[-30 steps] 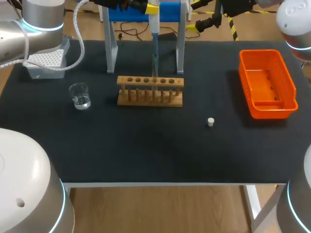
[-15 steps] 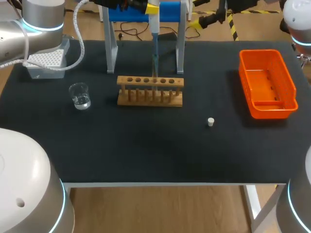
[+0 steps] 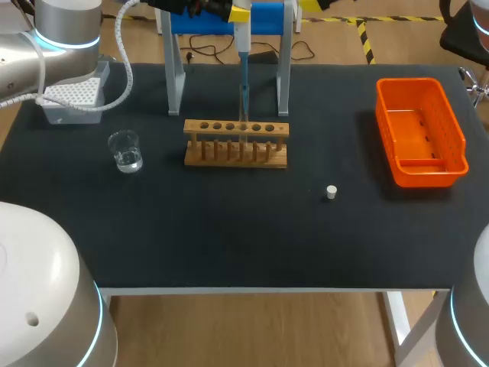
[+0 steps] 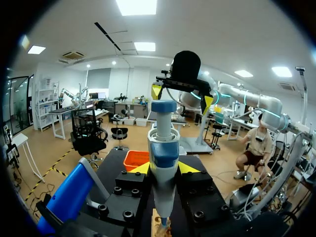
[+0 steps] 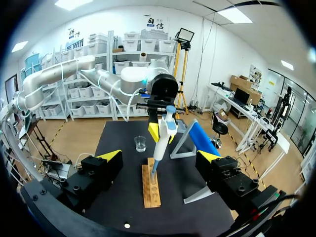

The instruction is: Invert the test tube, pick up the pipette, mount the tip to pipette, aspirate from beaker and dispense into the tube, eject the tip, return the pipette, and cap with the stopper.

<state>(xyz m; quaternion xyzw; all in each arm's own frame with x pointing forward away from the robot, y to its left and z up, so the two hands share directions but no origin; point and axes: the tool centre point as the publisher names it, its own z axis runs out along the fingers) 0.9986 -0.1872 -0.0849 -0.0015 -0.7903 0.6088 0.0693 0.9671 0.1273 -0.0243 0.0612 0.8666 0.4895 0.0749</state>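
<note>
My left gripper (image 3: 235, 11) is shut on the white and blue pipette (image 3: 243, 53) and holds it upright over the wooden tube rack (image 3: 237, 144). The pipette's tip (image 3: 244, 103) points down into a middle hole of the rack. I cannot make out the test tube there. From the left wrist, the pipette (image 4: 163, 148) stands between the yellow fingertips (image 4: 140, 169). My right gripper (image 5: 159, 157) is open and empty, high up beyond the rack and facing the left gripper (image 5: 163, 132). The beaker (image 3: 125, 151) holds some water. A small white stopper (image 3: 331, 192) lies on the mat.
The blue pipette stand (image 3: 263, 17) with grey legs rises behind the rack. A tip box (image 3: 72, 95) sits at the far left corner. An orange bin (image 3: 420, 130) stands at the right side. The mat in front of the rack is bare apart from the stopper.
My right arm has drawn back and up, so its gripper has almost left the head view at the top. The left arm and the pipette have not moved.
</note>
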